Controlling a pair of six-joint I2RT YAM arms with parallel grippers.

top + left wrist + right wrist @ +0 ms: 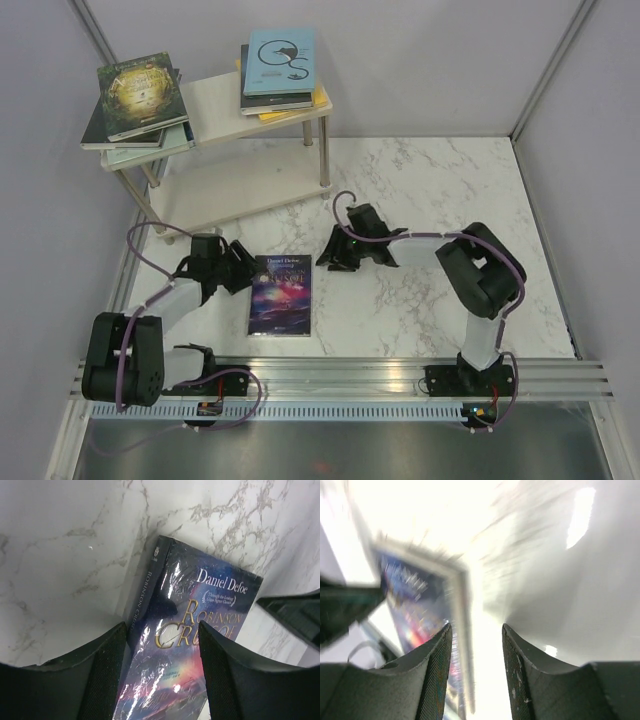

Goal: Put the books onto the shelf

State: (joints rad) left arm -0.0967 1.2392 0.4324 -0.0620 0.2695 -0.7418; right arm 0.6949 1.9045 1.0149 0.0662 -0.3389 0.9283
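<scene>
**One book flat on the desk, both grippers released beside it**

In the top view the galaxy book [280, 295] lies cover up on the marble desk [420, 200], lower centre-left of the frame, well apart from the shelf [215, 100] at upper left. The left gripper [243, 268] sits at the book's upper-left corner. The right gripper [332, 252] is just off its upper-right corner, with a strip of bare desk between them.

The shelf's top board carries two stacks. At its left end a green-gold book [145, 90] tops a pile that overhangs the edge, with a teal book [140, 155] at the bottom. At its right end a blue book [280, 60] tops a second pile, and a yellow book [318, 100] sticks out underneath. The lower board [220, 195] shows pale beneath.

In the left wrist view the left gripper [162, 627] has its jaws spread and holds nothing. The galaxy book [175, 605] runs from upper right to lower centre; one finger stands by its spine and the other over its cover. Whether either finger touches it cannot be told.

The right wrist view is blurred and overexposed. The right gripper [476, 628] is released too, its jaws apart over bright desk. The galaxy book [415, 600] shows at left, with its edge close to the left finger
</scene>
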